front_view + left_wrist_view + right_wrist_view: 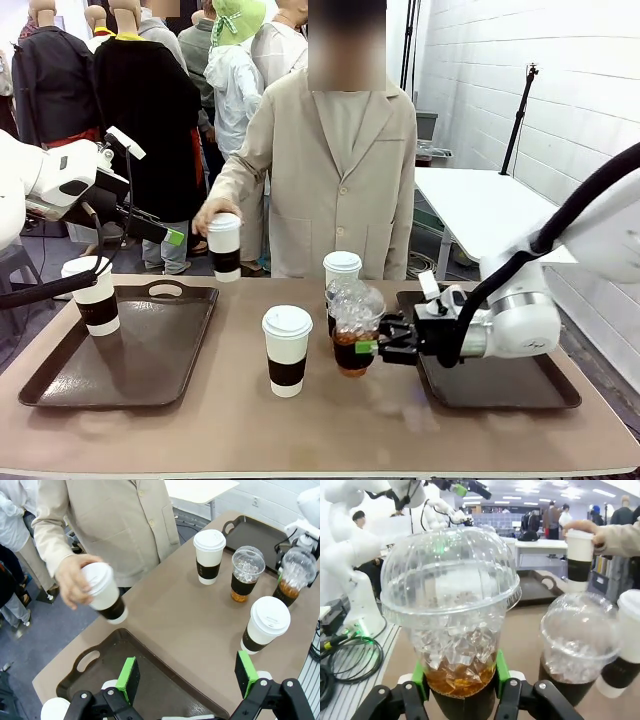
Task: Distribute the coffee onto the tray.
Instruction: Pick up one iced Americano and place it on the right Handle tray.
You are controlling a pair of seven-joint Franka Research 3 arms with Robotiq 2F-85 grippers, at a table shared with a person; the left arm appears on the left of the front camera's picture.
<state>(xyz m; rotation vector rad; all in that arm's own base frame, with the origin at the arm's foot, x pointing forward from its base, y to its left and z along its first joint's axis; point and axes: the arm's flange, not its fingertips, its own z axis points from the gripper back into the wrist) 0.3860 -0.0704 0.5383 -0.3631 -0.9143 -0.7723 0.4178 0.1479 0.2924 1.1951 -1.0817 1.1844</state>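
The right arm comes in low from the right, forearm level over the right tray [500, 385], fingers pointing left. The right gripper [385, 345] is clamped on the lower wall of an iced coffee cup [352, 335], with a green pad on each side. The cup is held upright in the air, long axis vertical and dome up, just left of that tray near the middle of the table [230, 420]. It is clear ribbed plastic holding ice over dark brown liquid.

A second iced cup [343, 296] stands just behind it, and a far paper cup [342, 268] is beyond that. A near paper cup [287, 350], white with a dark sleeve, stands upright to the left.

The left gripper [187, 675] hangs raised above the left tray [150, 350], jaws wide and empty. At the far edge the person's hand [208, 215] holds an upright paper cup [224, 246].
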